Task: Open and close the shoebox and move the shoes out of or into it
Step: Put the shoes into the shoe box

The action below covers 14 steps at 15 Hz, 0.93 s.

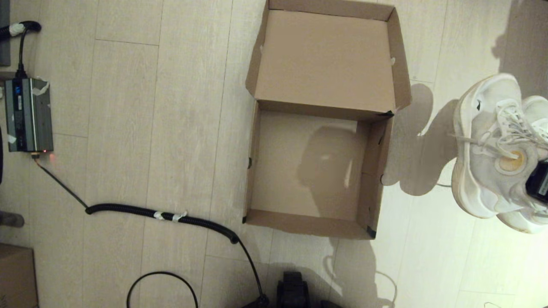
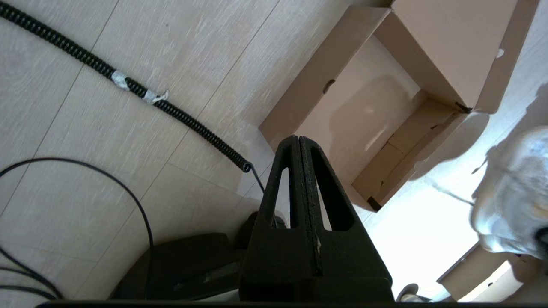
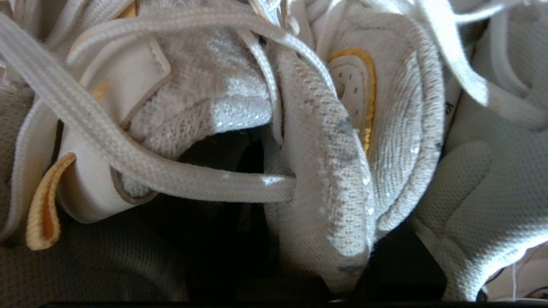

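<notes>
The shoebox (image 1: 308,224) lies open on the wooden floor with nothing inside, its hinged lid (image 1: 325,60) folded back on the far side. The shoes (image 1: 492,162), white with grey mesh and yellow-orange tongue marks, hang together in the air to the right of the box and cast shadows on the floor. My right gripper (image 1: 540,182) is shut on the shoes; in the right wrist view its dark fingers (image 3: 411,265) pinch the mesh collars (image 3: 325,171). My left gripper (image 2: 298,141) is shut and empty, high above the floor near the box's front (image 2: 299,98); the shoes (image 2: 513,192) show blurred beside it.
A grey power unit (image 1: 28,115) sits at the far left, with a black coiled cable (image 1: 171,215) running from it toward the box's near left corner. A thin black cable (image 1: 162,273) loops by the front edge. A smaller plain carton's corner (image 1: 15,273) shows at the lower left.
</notes>
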Available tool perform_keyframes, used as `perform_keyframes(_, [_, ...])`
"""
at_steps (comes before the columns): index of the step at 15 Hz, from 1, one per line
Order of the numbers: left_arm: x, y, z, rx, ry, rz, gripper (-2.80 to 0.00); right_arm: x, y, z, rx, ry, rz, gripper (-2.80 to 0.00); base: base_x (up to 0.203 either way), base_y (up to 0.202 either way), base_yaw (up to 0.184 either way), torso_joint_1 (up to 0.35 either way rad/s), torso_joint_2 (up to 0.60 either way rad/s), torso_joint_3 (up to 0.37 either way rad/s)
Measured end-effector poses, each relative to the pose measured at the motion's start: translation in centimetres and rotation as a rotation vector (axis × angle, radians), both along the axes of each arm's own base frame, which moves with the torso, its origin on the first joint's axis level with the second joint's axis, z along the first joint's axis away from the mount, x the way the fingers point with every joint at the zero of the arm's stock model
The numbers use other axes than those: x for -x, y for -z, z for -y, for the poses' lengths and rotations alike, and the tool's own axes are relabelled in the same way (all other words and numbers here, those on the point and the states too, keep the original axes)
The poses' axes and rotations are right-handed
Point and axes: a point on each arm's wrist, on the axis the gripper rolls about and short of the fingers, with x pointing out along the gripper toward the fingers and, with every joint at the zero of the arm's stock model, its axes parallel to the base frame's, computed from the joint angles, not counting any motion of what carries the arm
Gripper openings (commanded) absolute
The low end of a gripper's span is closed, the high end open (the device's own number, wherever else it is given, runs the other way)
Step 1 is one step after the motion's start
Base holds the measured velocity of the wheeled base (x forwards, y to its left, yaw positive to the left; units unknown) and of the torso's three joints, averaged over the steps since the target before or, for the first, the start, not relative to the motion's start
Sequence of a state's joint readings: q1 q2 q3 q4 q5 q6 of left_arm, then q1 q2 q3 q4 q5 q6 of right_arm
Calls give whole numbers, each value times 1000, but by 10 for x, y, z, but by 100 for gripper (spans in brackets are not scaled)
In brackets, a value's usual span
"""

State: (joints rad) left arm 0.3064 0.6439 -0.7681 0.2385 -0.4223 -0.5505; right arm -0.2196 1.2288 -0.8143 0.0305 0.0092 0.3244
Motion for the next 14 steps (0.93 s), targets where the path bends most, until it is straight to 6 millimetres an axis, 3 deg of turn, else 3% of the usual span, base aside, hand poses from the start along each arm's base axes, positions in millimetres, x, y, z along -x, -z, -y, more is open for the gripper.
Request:
perform_keyframes(2, [-11, 1, -3, -6, 9, -38, -280, 18, -8, -10, -15, -52, 25, -280, 0, 0, 0, 0, 0, 0])
perform_keyframes(4, [-36, 2, -11, -38, 23, -82, -280, 25, -17, -24, -38, -144, 75, -280, 0, 0, 0, 0, 0, 0])
perform_keyframes(7, [-79, -2, -19, -106, 39, -80, -280, 27, -35, -58, -78, -328, 140, -280, 0, 0, 0, 0, 0, 0])
perform_keyframes(10, [-103, 9, -19, -119, 18, -141, -280, 23, -53, -91, -63, -417, 185, -280, 0, 0, 0, 0, 0, 0])
perform_keyframes(14, [-137, 6, -22, -124, 28, -145, -280, 24, -55, -126, -71, -566, 172, -280, 0, 0, 0, 0, 0, 0])
